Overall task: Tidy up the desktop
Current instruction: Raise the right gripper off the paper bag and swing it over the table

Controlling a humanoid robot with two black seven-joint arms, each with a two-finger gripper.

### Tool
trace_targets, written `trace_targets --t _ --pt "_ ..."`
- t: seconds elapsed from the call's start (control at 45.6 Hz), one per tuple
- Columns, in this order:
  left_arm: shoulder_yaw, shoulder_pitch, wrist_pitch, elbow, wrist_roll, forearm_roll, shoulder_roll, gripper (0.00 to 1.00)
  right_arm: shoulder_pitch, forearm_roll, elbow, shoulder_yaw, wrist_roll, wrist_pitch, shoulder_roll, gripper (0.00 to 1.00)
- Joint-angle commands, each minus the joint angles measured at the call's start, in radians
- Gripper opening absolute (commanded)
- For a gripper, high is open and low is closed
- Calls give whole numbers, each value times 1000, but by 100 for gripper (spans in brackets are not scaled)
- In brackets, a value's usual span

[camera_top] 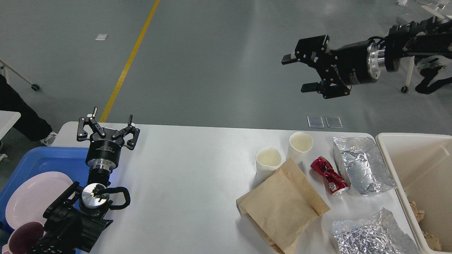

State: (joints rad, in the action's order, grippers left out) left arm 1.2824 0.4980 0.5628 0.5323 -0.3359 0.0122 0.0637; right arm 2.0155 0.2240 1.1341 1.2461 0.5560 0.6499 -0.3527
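The white desktop (183, 169) fills the lower middle of the head view. On its right part lie two white paper cups (268, 160) (300, 144), a brown paper bag (282, 208), a crushed red can (329, 175) and two crumpled foil trays (362, 165) (370, 234). My left gripper (111, 119) is open and empty above the table's far left corner. My right gripper (299, 72) is open and empty, raised high beyond the table's far edge, above the cups.
A blue plastic tray (40, 158) at the left holds a pink plate (35, 199) and a dark red bowl (24, 238). A cream bin (422, 176) with crumpled paper stands at the right edge. Grey floor with a yellow line (130, 60) lies beyond.
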Motion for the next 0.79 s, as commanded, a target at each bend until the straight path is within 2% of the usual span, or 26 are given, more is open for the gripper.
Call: trace_targets --t 0.0,0.066,0.11,0.154,0.175,0.197,0.263,0.461,0.614,0.768 --pt "0 -1 0 0 0 0 1 100 26 -48 52 48 -140 -87 1 100" --pt "0 -1 0 0 0 0 1 100 34 -80 53 78 -301 -182 3 100" --pt "0 -1 0 0 0 0 1 100 45 -95 55 85 -401 -190 3 100" --pt "0 -1 0 0 0 0 1 100 57 -92 55 84 -474 -164 3 100" --pt "0 -1 0 0 0 0 1 100 61 -91 55 82 -487 -138 7 100" --pt "0 -1 0 0 0 0 1 100 69 -86 49 79 -484 -63 20 100" --pt "0 -1 0 0 0 0 1 100 78 -72 46 58 -473 2 38 100" --pt "0 -1 0 0 0 0 1 100 80 -17 107 33 -481 25 35 100" --pt "0 -1 0 0 0 0 1 100 150 -109 282 39 -505 -10 116 100" --pt "0 -1 0 0 0 0 1 100 221 -100 420 24 -505 -33 170 100"
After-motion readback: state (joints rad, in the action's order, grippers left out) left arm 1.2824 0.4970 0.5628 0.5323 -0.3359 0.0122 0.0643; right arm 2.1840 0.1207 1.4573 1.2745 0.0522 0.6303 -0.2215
